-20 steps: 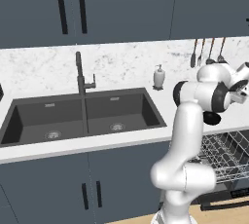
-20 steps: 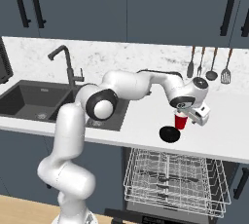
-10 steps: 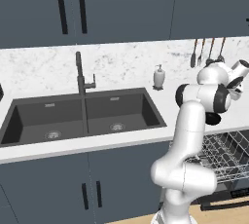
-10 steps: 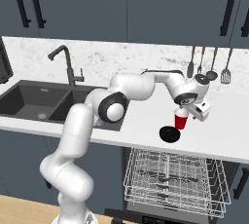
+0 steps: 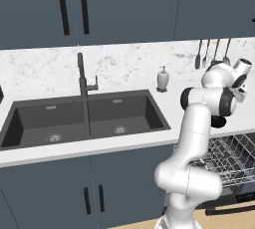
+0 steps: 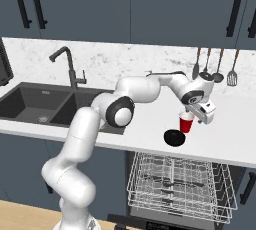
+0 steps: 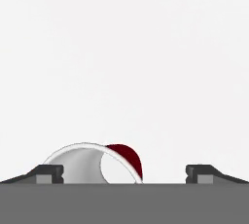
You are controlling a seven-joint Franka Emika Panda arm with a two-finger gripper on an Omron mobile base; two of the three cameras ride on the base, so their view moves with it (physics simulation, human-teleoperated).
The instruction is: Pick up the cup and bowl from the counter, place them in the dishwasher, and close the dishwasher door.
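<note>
A red cup (image 6: 186, 123) with a white inside stands upright on the white counter (image 6: 230, 134), and a black bowl (image 6: 174, 137) lies just in front of it. My gripper (image 6: 196, 115) hangs right over the cup, open. In the hand view the cup (image 7: 121, 157) sits low between the two fingertips (image 7: 48, 173), nearer the left one, and the right one stands well apart from it. Below the counter the dishwasher's wire rack (image 6: 180, 184) is pulled out over the lowered dishwasher door (image 5: 229, 204). A sliver of the bowl (image 5: 218, 122) peeks out behind my arm.
A dark double sink (image 6: 40, 106) with a black faucet (image 6: 67, 66) lies to the left. Utensils (image 6: 217, 66) hang on the backsplash behind the cup. A soap dispenser (image 5: 163, 78) stands by the sink. Slate-blue cupboards run above and below.
My elbow has swung a little toward the cup and the hand has turned slightly above it. The cup and the bowl have not moved.
</note>
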